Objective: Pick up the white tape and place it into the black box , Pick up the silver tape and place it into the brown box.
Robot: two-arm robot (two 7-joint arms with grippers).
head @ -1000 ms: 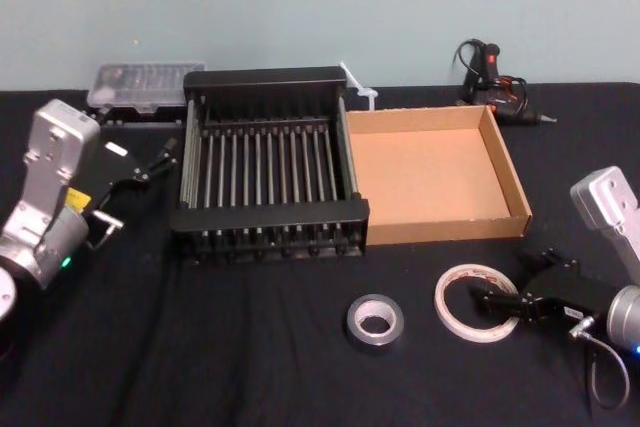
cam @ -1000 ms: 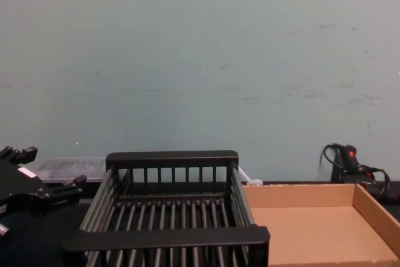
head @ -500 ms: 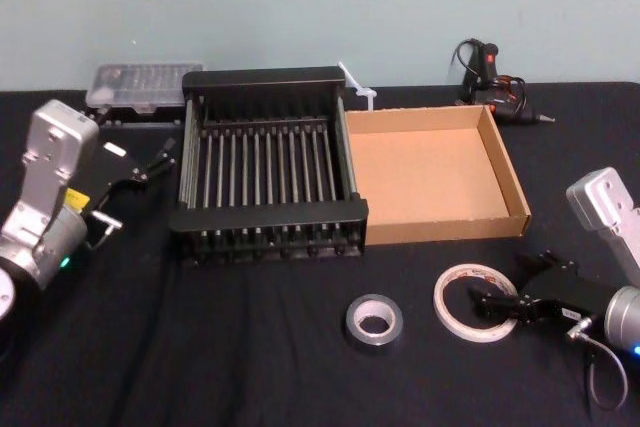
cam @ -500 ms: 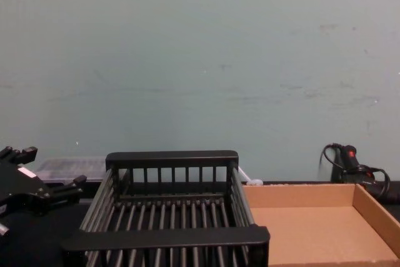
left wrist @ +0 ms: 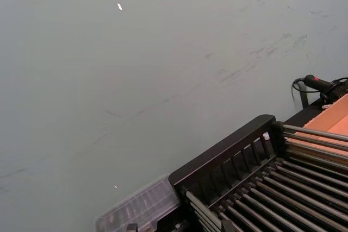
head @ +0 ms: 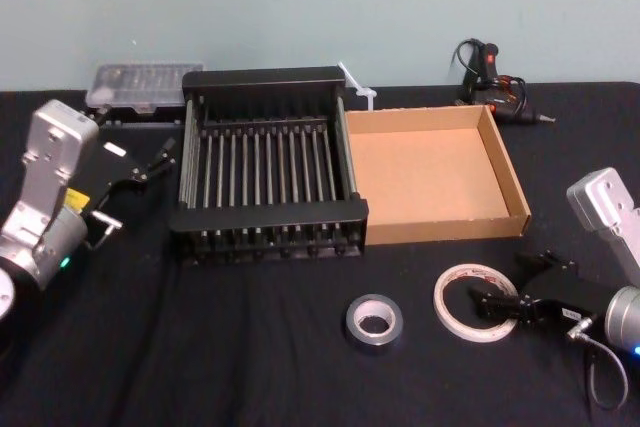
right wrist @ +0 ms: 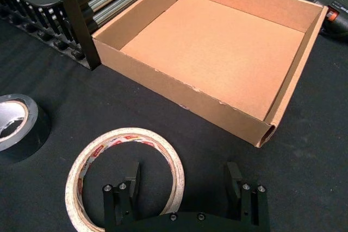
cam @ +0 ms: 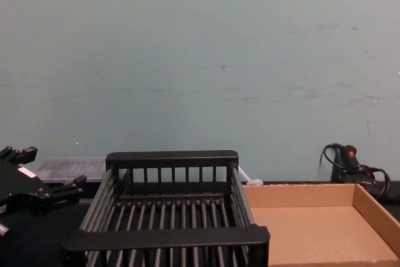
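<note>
The white tape lies flat on the black cloth at the front right. My right gripper is open and low over it, one finger inside the ring's hollow and the other outside, straddling its wall. The silver tape lies flat to the left of the white roll. Behind them the black box and the brown box stand side by side, with nothing in either. My left gripper hangs open, parked left of the black box.
A clear plastic case lies left of the black box at the back left. A black glue gun with its cable rests behind the brown box. Open black cloth runs along the front, left of the silver tape.
The right gripper has dipped very slightly at the white tape's wall. Both tapes, both boxes and the left arm have stayed where they were.
</note>
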